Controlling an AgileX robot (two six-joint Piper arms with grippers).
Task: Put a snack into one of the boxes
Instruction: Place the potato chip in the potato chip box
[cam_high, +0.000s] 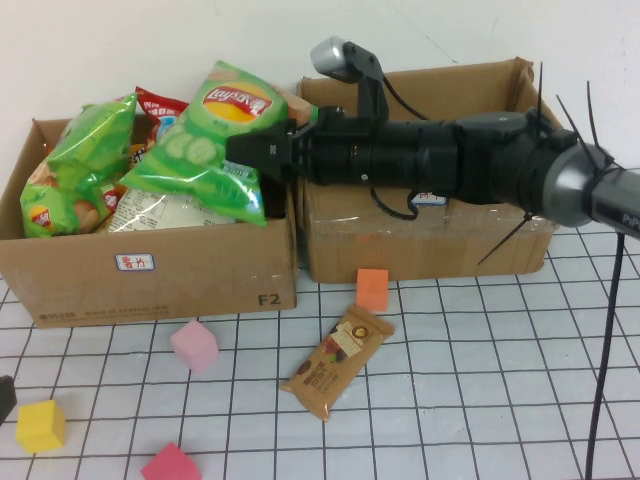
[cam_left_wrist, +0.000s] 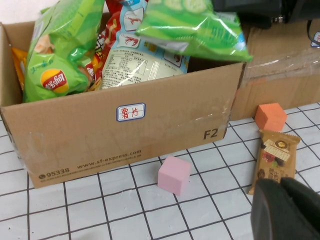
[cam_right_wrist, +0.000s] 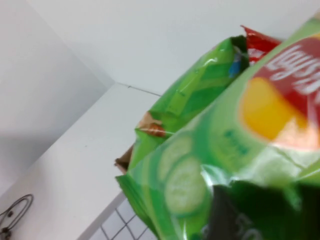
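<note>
My right gripper reaches in from the right and is shut on a green Lay's cucumber chips bag, holding it over the right end of the left cardboard box. That box is full of chip bags. The bag fills the right wrist view, with the gripper dark beneath it. The bag also shows in the left wrist view above the box. My left gripper is shut and empty, well above the table, with a brown snack bar in its view.
A second cardboard box stands to the right, behind the arm. On the gridded table lie the brown snack bar, a pink cube, an orange cube, a yellow cube and a red cube.
</note>
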